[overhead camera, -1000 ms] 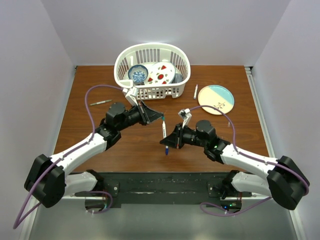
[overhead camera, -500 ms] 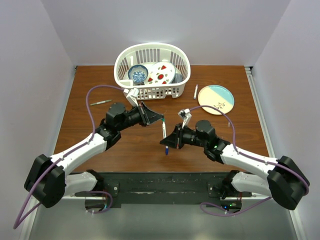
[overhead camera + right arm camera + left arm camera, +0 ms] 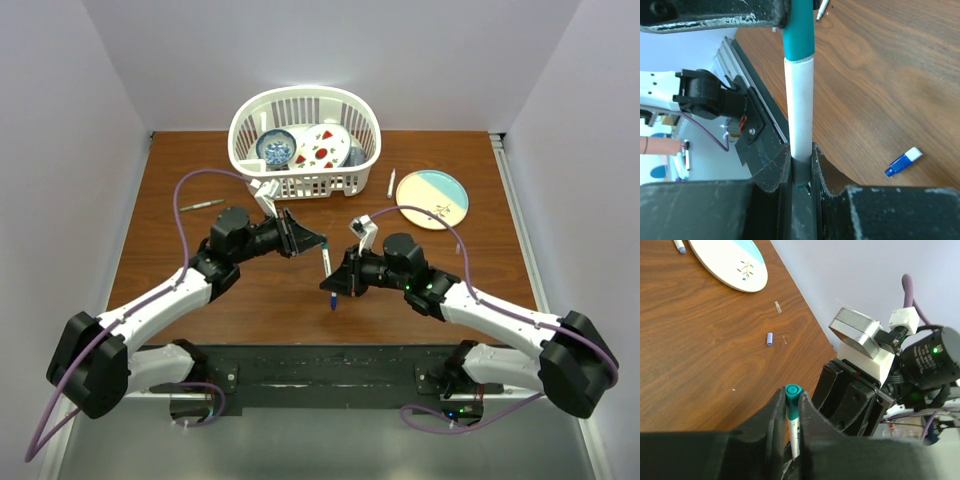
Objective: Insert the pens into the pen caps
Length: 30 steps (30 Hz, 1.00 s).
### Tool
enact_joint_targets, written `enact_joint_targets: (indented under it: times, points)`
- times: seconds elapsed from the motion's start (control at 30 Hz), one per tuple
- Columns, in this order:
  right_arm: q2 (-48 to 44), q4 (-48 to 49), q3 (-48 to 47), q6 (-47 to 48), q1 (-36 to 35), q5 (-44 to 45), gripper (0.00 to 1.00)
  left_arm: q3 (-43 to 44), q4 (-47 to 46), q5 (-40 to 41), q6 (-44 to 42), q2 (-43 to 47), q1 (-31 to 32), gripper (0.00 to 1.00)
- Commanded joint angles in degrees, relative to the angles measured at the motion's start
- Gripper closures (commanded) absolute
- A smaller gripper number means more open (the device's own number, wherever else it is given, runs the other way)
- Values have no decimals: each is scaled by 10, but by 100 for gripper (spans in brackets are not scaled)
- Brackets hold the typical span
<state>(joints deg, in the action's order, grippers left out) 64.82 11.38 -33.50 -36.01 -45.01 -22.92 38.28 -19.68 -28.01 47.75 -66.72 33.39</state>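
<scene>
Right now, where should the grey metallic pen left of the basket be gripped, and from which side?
Grip the grey metallic pen at mid-barrel, coming straight down from above, jaws closing across its width. It lies flat on the table, running roughly left to right, clear of the basket.

basket [image 3: 320,184] back-centre on table [image 3: 260,295], dishes [image 3: 322,148] inside. plate [image 3: 432,199] right of basket, loose pen [image 3: 391,183] lying between them. second pen [image 3: 201,204] left of basket, near table's left edge. capped pen [image 3: 327,262] over table centre, in front of basket.
</scene>
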Motion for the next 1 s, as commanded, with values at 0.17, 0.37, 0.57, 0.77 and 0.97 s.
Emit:
enact_joint_targets:
  times: [0.17,0.37,0.57,0.77,0.97]
  points:
    - [-48,58,-21,24,5,-44,100,-9,-21,-71,-31,54,10,41]
    - [-83,91,0,-14,5,-94,100,-30,-124,-93,-18,78,10,31]
    - [-99,106,8,-32,5,-120,100,-28,-210,-122,20,70,10,32]
    - [-106,124,20,-46,5,-133,100,-20,-242,-126,39,54,9,34]
    - [-113,122,23,-47,5,-140,100,-12,-258,-123,51,32,8,39]
